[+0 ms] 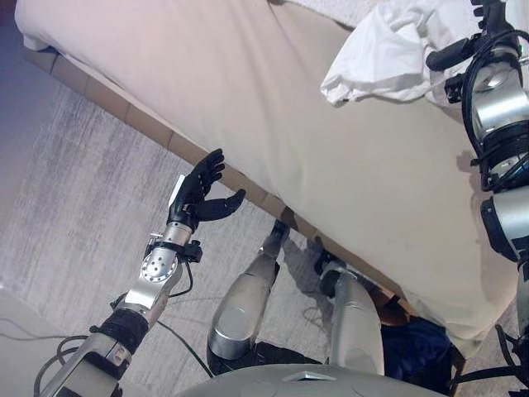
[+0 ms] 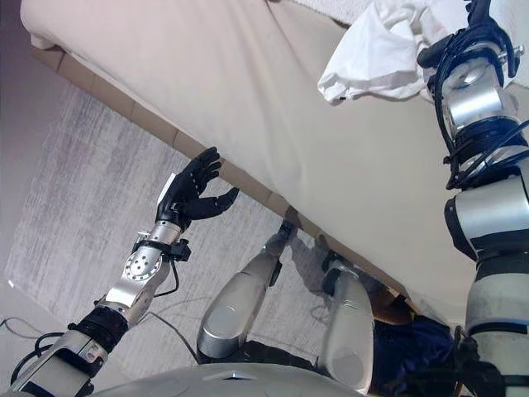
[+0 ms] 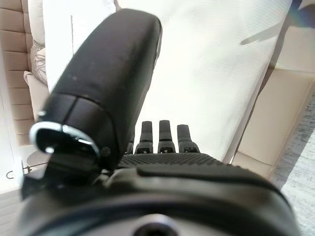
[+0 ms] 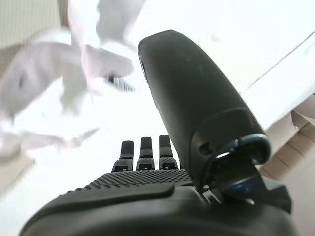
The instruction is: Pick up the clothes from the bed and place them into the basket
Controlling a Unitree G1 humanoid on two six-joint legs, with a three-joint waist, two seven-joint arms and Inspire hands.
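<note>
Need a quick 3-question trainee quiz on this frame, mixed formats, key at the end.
1. True or false: the left hand is holding the white garment.
2. Multiple choice: where does the white garment lie? A) on the floor B) on the bed, near the right arm C) in a basket
3. Fill in: the left hand's fingers are ____ (straight / curled), beside the bed's edge, over the grey carpet.

Key:
1. False; it is open and empty.
2. B. The right hand is near the garment with straight fingers, not gripping it.
3. straight
</note>
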